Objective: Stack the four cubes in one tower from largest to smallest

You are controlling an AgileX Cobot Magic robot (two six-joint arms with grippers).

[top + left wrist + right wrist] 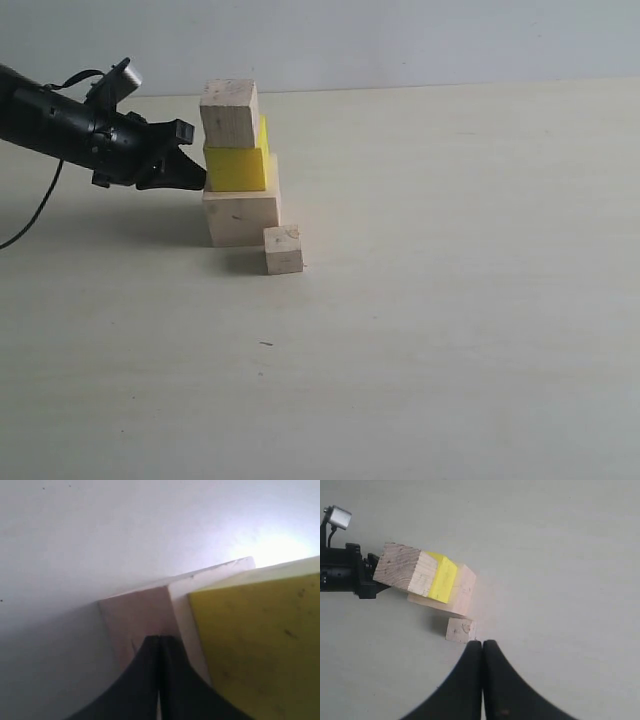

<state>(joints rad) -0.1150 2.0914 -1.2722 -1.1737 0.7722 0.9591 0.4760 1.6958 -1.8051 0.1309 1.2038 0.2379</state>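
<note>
Three cubes stand in a column: the large wood cube (241, 216) on the table, the yellow cube (236, 167) on it, the medium wood cube (229, 112) on top. The small wood cube (283, 249) sits on the table right in front of the column. My left gripper (199, 180) is shut, its tips at the column's left side near the seam between the large wood cube (145, 620) and the yellow cube (260, 645). My right gripper (483, 642) is shut and empty, looking down from above, tips high above the table; it is out of the exterior view.
The pale tabletop (450, 300) spreads wide to the right and front of the column. A white wall (400, 40) rises behind the table. The left arm's black body and its cable (40, 200) lie at the left edge.
</note>
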